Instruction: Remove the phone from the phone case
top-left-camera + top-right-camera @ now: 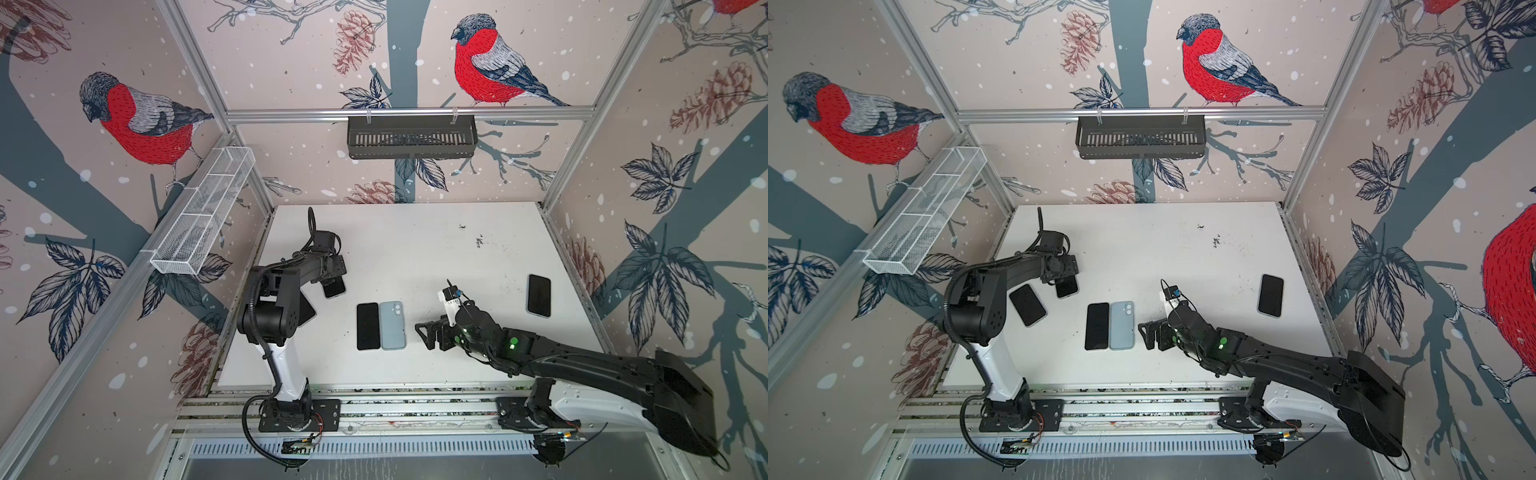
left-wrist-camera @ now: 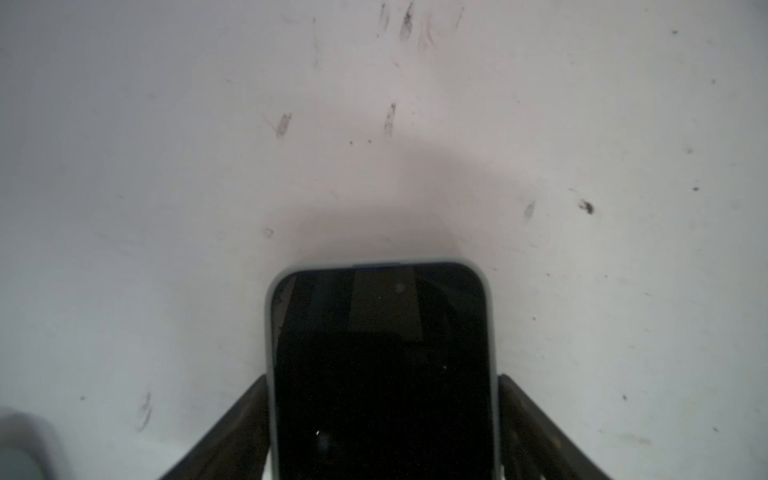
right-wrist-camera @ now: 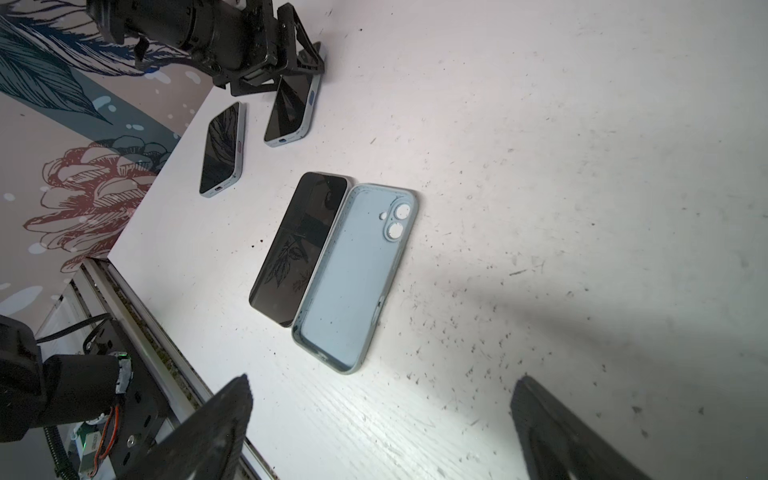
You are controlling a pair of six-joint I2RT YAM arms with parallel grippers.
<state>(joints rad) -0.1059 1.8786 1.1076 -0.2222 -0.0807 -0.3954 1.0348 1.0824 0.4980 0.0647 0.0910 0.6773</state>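
Left gripper [image 2: 382, 376] astride cased phone [image 2: 379, 332]; right gripper [image 3: 384, 379] wide above table [image 3: 582, 166].

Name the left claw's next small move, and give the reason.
Probably close it on the cased phone. The left claw straddles it, fingers right at both long sides, though a firm grip isn't clear yet. The right claw hangs open and free, near the empty blue case and bare phone.
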